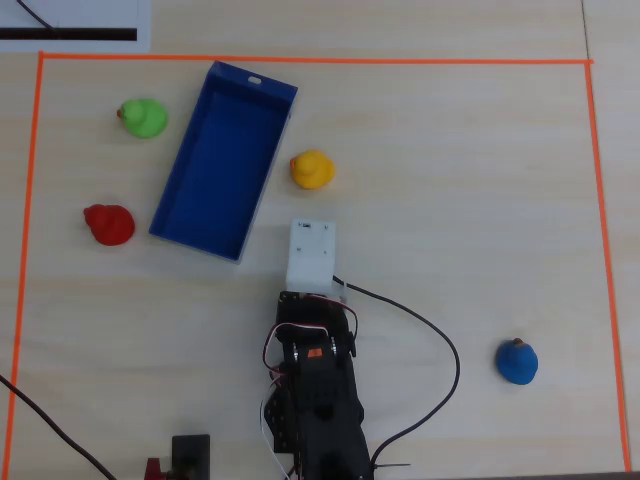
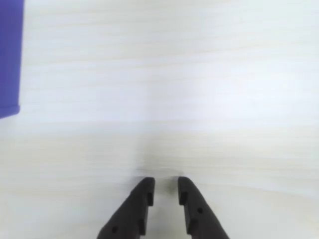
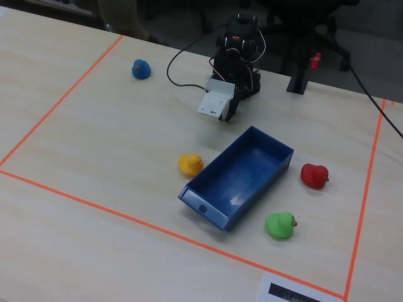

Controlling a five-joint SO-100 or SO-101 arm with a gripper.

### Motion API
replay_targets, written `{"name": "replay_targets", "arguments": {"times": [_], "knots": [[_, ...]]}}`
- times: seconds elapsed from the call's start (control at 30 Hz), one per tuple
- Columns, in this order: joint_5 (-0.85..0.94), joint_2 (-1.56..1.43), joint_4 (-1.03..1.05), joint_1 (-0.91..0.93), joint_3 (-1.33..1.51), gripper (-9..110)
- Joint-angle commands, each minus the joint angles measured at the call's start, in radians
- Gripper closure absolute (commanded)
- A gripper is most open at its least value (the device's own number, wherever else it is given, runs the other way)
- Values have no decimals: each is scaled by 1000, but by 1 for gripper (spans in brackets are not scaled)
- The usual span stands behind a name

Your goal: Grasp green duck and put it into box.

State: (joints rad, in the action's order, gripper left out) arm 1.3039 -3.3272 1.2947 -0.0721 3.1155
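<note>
My fingers (image 2: 165, 186) stood slightly apart, a narrow gap between the two dark tips, with nothing held; in the wrist view they hung over bare tabletop (image 2: 174, 89), and only a blue edge of the box (image 2: 10, 59) showed at the left border. In the overhead view my arm (image 1: 315, 390) sat at the lower middle, its white camera block (image 1: 311, 253) pointing up the picture, just right of the box's near corner. The box (image 1: 222, 160) lay long and slanted, empty, its low walls dark blue. The green duck (image 1: 143, 118) sat on the tabletop to the left of the box's upper end, near it but not touching, well apart from my fingers. The red duck (image 1: 109, 224) sat left of the box's lower end, the yellow duck (image 1: 312, 169) just right of the box at mid-length, and a blue duck (image 1: 517, 361) far off at lower right. An orange tape line (image 1: 300, 60) framed the work area. In the fixed view, seen from the opposite side, the green duck (image 3: 279, 224) sat right of the box (image 3: 239, 176), at its front end, with the red duck (image 3: 314, 175) behind it.
</note>
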Motion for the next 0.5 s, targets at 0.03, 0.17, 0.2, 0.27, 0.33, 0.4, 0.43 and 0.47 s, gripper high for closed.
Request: {"name": "replay_targets", "arguments": {"times": [0.03,0.17,0.2,0.27,0.33,0.4,0.43,0.47], "knots": [[-28,15,12,-14,-3,101],[63,15,20,20,-6,101],[87,15,23,21,-6,101],[109,89,2,23,-63,99],[49,259,-57,40,-215,92],[28,440,-75,74,-420,87],[11,522,-81,84,-529,86],[-3,594,-92,95,-632,84]]}}
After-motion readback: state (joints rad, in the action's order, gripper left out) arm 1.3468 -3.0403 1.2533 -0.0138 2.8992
